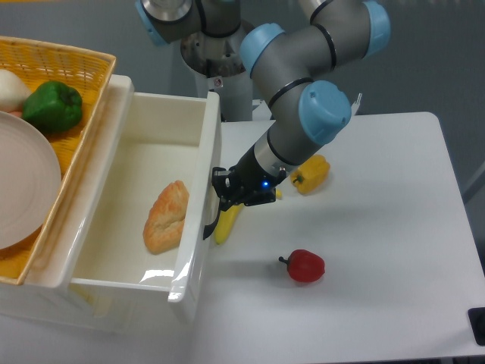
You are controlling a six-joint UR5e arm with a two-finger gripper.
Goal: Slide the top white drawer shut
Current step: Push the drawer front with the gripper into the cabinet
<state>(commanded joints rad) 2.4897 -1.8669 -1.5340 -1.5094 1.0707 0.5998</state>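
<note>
The top white drawer [208, 152] stands pulled out from the cabinet, seen from above, with a bread roll [166, 216] lying inside. Its curved black handle [209, 225] is on the front wall, facing right. My gripper [221, 199] is right at the drawer front, just above the handle and touching or nearly touching the front wall. Its fingers are dark and small in view, but they are shut. The lower drawer is hidden under the top one.
A yellow wicker basket [85, 114] on the cabinet holds a plate [23, 189] and a green pepper [51, 106]. On the table lie a banana [227, 222] next to the handle, a yellow pepper [312, 174] and a red pepper [305, 266].
</note>
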